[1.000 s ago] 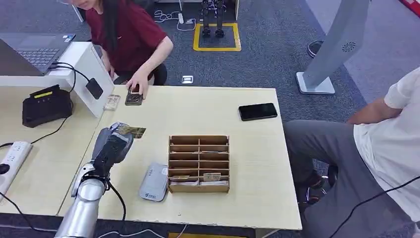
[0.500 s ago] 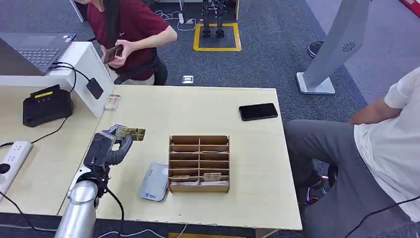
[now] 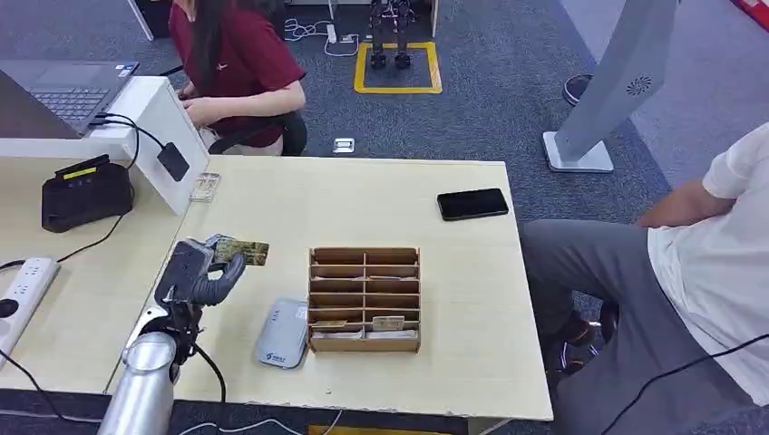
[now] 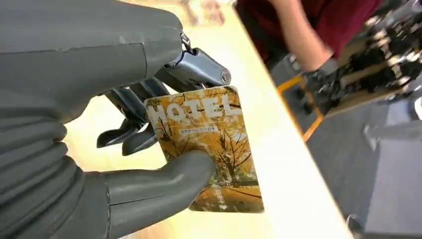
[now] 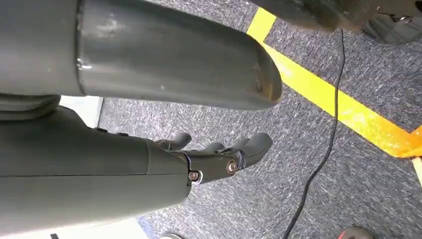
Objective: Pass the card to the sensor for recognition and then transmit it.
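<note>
Yellow-printed hotel card (image 4: 209, 149), 1 item: likely thin, stiff, light, slick; left hand (image 3: 201, 270) pinches one end between thumb and fingers (image 4: 134, 134).

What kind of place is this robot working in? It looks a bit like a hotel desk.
Probably a lab mock-up of a hotel front desk. The left hand holds a card printed HOTEL, beside a wooden card rack and a grey card reader, with yellow floor tape behind.
</note>
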Robot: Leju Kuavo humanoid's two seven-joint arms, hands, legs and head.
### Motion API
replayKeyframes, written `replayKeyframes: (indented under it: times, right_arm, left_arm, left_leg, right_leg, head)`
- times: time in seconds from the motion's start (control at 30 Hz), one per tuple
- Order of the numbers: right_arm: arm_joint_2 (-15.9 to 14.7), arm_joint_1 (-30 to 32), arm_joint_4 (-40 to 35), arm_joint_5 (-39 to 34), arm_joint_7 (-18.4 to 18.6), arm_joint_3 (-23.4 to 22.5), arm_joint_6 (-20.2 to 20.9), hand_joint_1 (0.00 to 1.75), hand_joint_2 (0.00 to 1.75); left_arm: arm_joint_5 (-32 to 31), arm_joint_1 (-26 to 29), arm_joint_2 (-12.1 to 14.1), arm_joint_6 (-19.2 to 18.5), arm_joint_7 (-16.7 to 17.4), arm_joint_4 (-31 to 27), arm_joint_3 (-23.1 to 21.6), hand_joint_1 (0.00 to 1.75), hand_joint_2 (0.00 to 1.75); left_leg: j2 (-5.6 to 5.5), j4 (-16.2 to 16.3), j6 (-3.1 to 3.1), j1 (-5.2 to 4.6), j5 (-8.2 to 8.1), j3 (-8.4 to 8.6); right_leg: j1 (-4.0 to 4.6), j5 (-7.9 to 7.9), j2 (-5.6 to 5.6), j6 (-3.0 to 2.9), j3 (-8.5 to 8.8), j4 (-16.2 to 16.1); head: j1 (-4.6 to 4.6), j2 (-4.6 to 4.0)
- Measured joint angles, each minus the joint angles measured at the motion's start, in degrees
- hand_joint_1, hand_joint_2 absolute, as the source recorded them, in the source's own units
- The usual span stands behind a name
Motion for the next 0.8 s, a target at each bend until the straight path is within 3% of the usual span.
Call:
replayKeyframes:
  times: [0.27,0.8]
  right_arm:
    - [0.0,0.0,0.0,-0.2,0.0,-0.5,-0.6,0.0,0.0]
    - [0.0,0.0,0.0,-0.8,-0.2,-1.1,-0.8,0.0,0.0]
  left_arm:
    - [2.2,2.3,2.0,-1.2,0.0,2.2,0.0,1.75,1.75]
    - [0.3,10.4,1.7,-2.0,0.6,-0.9,0.1,1.75,1.75]
  left_leg:
    - [0.01,0.0,0.0,0.0,0.0,-0.03]
    - [0.0,0.0,0.0,0.0,0.0,-0.07]
  right_leg:
    - [0.0,0.0,0.03,0.0,-0.01,0.0]
    - [0.0,0.0,0.0,0.0,-0.05,0.0]
  head:
    - [0.0,0.0]
    - [0.02,0.0]
